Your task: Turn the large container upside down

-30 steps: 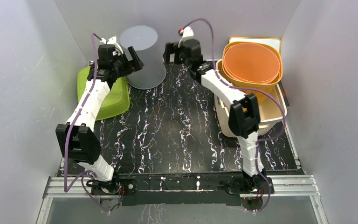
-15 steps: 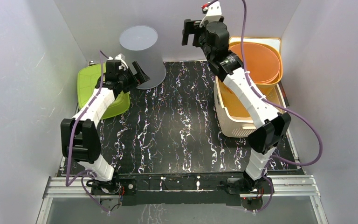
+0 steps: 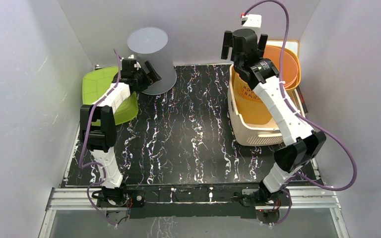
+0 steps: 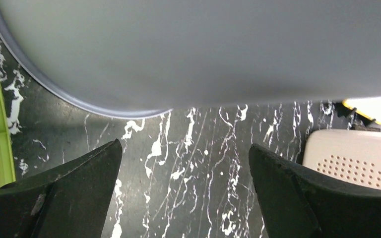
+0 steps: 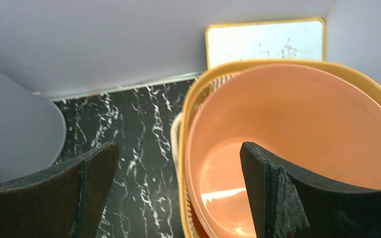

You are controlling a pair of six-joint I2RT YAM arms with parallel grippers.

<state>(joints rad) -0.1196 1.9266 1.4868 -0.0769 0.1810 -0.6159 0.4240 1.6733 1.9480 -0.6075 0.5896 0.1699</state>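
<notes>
The large container (image 3: pixel 149 57) is a tall grey cylinder standing at the back of the marbled mat, flat closed face upward and its rim (image 4: pixel 74 101) resting on the mat. My left gripper (image 3: pixel 145 74) is open, low beside its near-left side, just short of the wall (image 4: pixel 203 49), and nothing lies between its fingers (image 4: pixel 79 191). My right gripper (image 3: pixel 244 44) is raised high at the back right, away from the container, and hangs open and empty over the orange bowl (image 5: pixel 302 129). The container's edge (image 5: pixel 15 139) shows at the left of the right wrist view.
A cream perforated basket (image 3: pixel 250 131) at the right holds stacked orange bowls (image 3: pixel 284 62), with a yellow-rimmed white board (image 5: pixel 264 42) behind it. A green tray (image 3: pixel 96 89) lies at the left, beside the container. Grey walls close in the back and both sides.
My right arm lifted away from the container's right side and swung right, above the orange bowls. My left arm folded back and its gripper dropped lower by the container's base.
</notes>
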